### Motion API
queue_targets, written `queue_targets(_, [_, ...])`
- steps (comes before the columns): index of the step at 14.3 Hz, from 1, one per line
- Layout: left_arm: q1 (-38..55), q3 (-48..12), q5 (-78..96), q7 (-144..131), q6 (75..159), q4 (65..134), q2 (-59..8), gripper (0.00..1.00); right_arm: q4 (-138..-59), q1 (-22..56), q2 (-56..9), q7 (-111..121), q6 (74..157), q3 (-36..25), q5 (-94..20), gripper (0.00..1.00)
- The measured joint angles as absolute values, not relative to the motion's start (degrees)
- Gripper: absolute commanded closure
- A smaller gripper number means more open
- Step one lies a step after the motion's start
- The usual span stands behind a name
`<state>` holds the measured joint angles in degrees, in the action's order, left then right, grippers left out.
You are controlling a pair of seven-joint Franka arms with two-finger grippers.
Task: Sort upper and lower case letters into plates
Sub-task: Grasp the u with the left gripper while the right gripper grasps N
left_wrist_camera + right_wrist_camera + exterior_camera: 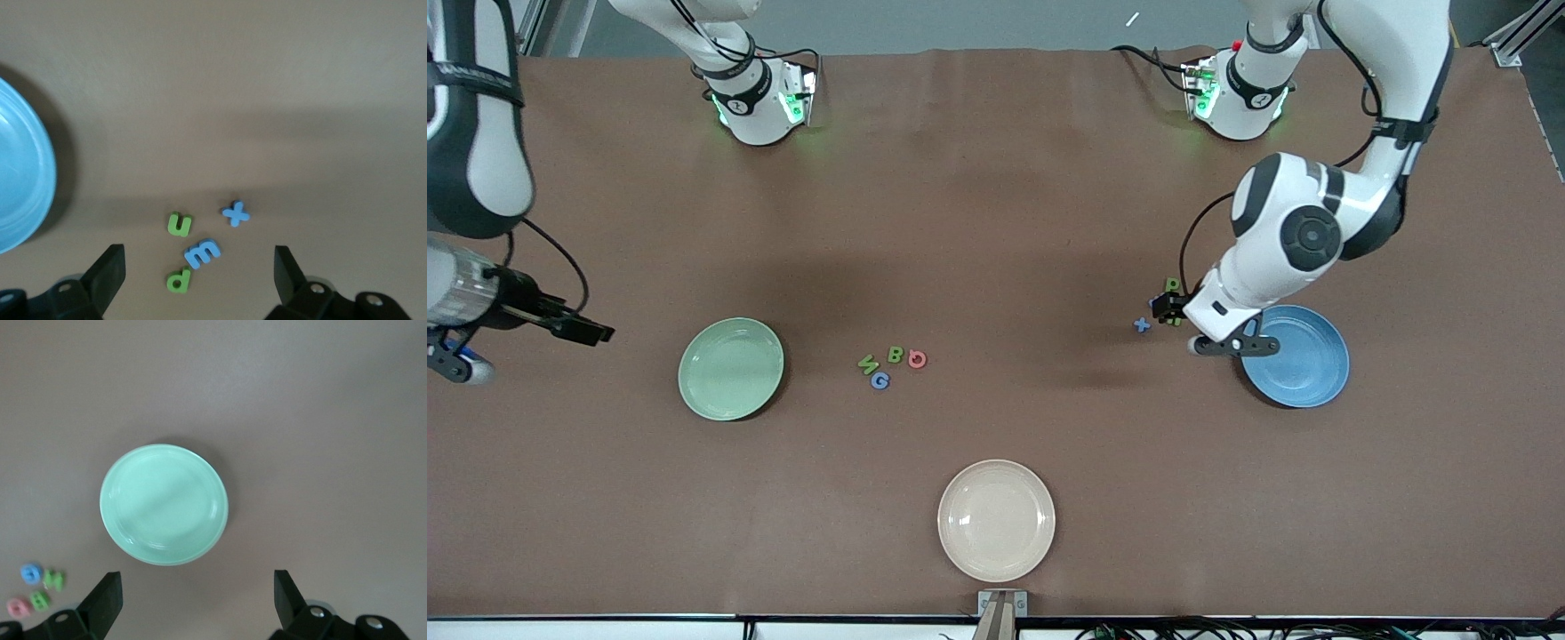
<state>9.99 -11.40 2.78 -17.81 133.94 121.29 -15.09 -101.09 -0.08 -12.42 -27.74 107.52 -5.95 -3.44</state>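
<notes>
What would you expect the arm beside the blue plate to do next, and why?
Probably lower straight down and close on one small letter. The left gripper hangs open over the lowercase cluster, with the blue m and green d between its fingers, beside the empty sky blue plate.

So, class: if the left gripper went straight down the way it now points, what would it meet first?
Probably the lowercase letters: the open left gripper points down over the blue m and green d, beside the sky blue plate. Depth is unclear.

The arms were glossy white with black joint bands, black cables, black fingers and green-lit bases.
</notes>
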Motion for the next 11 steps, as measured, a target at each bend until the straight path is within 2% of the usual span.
queue_targets(4, [10.3, -11.5, -0.1, -18.3, 145.3, 130.3, -15.4, 0.09, -111.9, 4.1, -12.7, -41.7, 121.7, -5.8, -3.4, 0.00])
queue_targets(7, [10.3, -11.5, -0.6, -18.3, 146.6, 131.3, -15.9, 0.14, -114.7, 9.5, -13.5, -53.4, 124.9, -5.7, -3.1, 0.00])
queue_targets(11, [10.3, -11.4, -1.7, -18.3, 151.1, 131.3, -19.8, 0.19, -114.8, 15.4, -18.8, -62.6, 131.7, -5.6, -2.2, 0.00])
